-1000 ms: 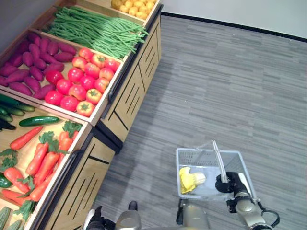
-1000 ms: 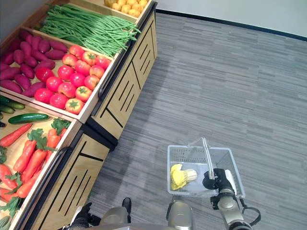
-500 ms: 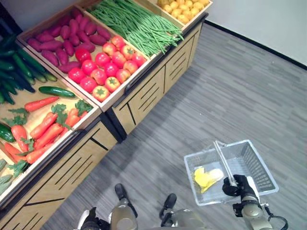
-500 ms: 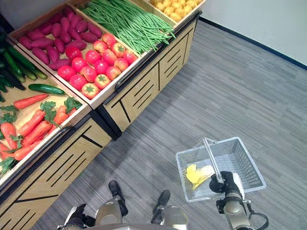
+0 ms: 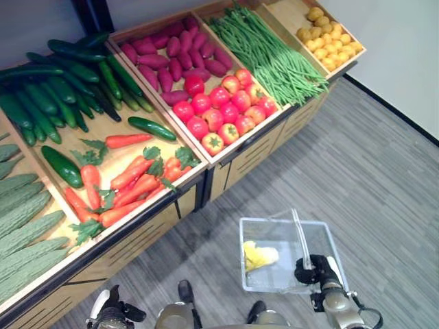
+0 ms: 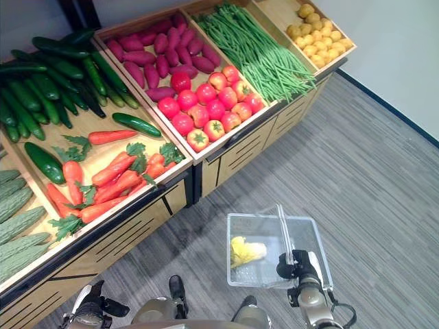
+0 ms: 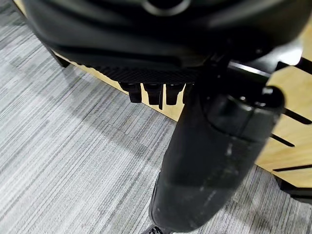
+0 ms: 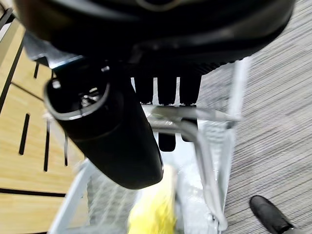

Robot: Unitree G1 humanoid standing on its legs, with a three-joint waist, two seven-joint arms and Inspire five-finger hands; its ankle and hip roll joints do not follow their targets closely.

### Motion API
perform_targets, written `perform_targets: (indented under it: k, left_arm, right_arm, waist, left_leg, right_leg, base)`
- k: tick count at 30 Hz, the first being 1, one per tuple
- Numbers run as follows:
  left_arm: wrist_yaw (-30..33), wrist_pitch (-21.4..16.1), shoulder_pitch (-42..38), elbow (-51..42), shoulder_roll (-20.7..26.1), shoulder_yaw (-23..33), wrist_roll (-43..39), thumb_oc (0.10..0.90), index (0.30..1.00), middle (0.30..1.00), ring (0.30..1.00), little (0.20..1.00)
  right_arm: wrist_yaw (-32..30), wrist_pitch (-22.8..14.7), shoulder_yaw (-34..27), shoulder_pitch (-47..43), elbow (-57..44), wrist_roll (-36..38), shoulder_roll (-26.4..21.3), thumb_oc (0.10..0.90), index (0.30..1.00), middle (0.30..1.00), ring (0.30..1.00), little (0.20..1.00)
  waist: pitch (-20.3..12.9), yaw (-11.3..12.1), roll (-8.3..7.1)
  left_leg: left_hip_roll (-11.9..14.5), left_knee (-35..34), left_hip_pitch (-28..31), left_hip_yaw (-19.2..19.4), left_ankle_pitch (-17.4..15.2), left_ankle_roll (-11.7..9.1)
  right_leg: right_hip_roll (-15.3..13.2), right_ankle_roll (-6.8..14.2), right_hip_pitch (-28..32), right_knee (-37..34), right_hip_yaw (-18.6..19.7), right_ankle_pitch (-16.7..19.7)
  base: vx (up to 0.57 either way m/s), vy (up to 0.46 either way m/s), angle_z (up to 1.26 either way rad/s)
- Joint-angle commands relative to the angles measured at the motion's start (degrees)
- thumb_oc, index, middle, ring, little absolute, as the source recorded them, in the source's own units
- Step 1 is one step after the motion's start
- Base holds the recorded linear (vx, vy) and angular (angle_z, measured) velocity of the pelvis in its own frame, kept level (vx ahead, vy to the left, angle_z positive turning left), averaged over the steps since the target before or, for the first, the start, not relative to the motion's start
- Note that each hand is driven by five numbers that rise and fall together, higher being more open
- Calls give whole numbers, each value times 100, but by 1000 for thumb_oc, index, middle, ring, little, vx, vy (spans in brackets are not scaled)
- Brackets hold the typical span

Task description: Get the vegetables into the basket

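- The right hand (image 5: 310, 270) has its fingers curled round the handle (image 5: 300, 236) of the basket (image 5: 274, 227) and carries it just beside the produce stand (image 5: 226, 168).
- One yellow vegetable (image 5: 259, 256) lies in the basket, just past the gripping hand.
- The left hand (image 7: 161, 90) hangs empty with fingers spread, low by the stand's front.
- Judging the step: carrying between picks; carrots (image 5: 134, 184) and tomatoes (image 5: 219, 116) lie well beyond the left hand.
- The next move probably calls for raising it to a bin.
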Motion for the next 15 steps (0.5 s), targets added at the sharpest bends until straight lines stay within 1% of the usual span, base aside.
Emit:
perform_targets:
  k: [1,2,3,4,6,7,8,9,11,13,14,15]
  left_arm:
    - [95,-131,126,-116,-11,98,-184,900,1000,1000,1000,1000]
    - [95,-158,99,-144,-11,68,-212,900,1000,1000,1000,1000]
    - [95,-183,64,-162,-9,41,-245,900,1000,1000,1000,1000]
    - [98,-199,38,-167,-11,13,-247,900,1000,1000,1000,1000]
    - [124,-234,-74,-146,20,-49,-250,900,1000,1000,1000,1000]
    - [115,-243,-98,-118,28,-53,-256,900,1000,1000,1000,1000]
    - [133,-260,-134,-135,36,-72,-284,900,1000,1000,1000,1000]
    - [136,-264,-148,-128,40,-90,-271,900,1000,1000,1000,1000]
    - [116,-272,-162,-114,44,-110,-297,900,1000,1000,1000,1000]
    - [111,-274,-167,-53,46,-110,-297,900,1000,1000,1000,1000]
    - [111,-273,-141,49,13,-75,-301,900,1000,1000,1000,1000]
    - [136,-265,-130,108,4,-38,-331,900,1000,1000,1000,1000]
  right_arm:
    - [-295,-390,-255,-126,-475,232,-607,400,300,300,300,300]
    - [-304,-390,-266,-127,-374,258,-613,400,300,300,300,300]
    - [-320,-389,-288,-132,-297,292,-622,400,300,300,300,300]
    - [-329,-384,-303,-126,-265,309,-620,400,300,300,300,300]
    - [-339,-389,-342,-112,-102,341,-630,400,300,300,300,300]
    - [-342,-397,-370,-87,-53,369,-624,400,300,300,300,300]
    - [-322,-395,-414,-10,98,397,-602,400,300,300,300,300]
    - [-303,-389,-448,24,201,422,-600,400,300,300,300,300]
    - [-256,-359,-488,51,391,427,-597,400,300,300,300,300]
    - [-238,-346,-508,59,561,430,-589,400,300,300,300,300]
    - [-192,-278,-491,0,918,364,-607,400,300,300,300,300]
    - [-202,-259,-479,-33,1063,306,-646,400,300,300,300,300]
  waist:
    - [159,-110,33]
    - [175,-148,69]
    - [187,-186,112]
    - [179,-204,114]
    - [194,-298,113]
    - [194,-338,99]
    - [197,-387,67]
    - [197,-419,55]
    - [205,-426,17]
    - [199,-427,0]
    - [146,-373,-2]
    - [121,-362,22]
  left_leg:
    - [412,-37,-141,-40,100,-437]
    - [412,-67,-100,-145,104,-460]
    - [432,-60,-91,-292,110,-511]
    - [441,-63,-94,-384,113,-540]
    - [452,-7,-49,-641,35,-598]
    - [454,71,-21,-751,-39,-621]
    - [436,232,17,-989,-180,-658]
    - [427,335,25,-1120,-260,-671]
    - [414,485,50,-1296,-360,-711]
    - [419,531,66,-1383,-405,-736]
    - [492,588,90,-1447,-415,-800]
    - [555,572,82,-1506,-362,-846]
  right_leg:
    - [617,190,-82,-770,498,449]
    - [680,151,-147,-897,628,371]
    - [682,121,-182,-1191,763,306]
    - [641,119,-176,-1405,800,359]
    - [598,173,-285,-1863,1179,448]
    - [549,200,-334,-2018,1319,506]
    - [457,268,-409,-2258,1551,646]
    - [437,290,-433,-2354,1619,682]
    - [415,315,-406,-2329,1505,736]
    - [429,304,-327,-2330,1427,665]
    - [497,278,-214,-2326,1272,601]
    - [567,239,-140,-2378,1224,578]
  base:
    - [58,23,61]
    - [101,-62,39]
    - [139,-101,40]
    - [146,-158,56]
    - [172,-163,88]
    - [267,-225,122]
    - [264,-239,106]
    - [255,-269,92]
    - [157,-222,111]
    - [104,-206,120]
    - [105,-291,63]
    - [133,-386,39]
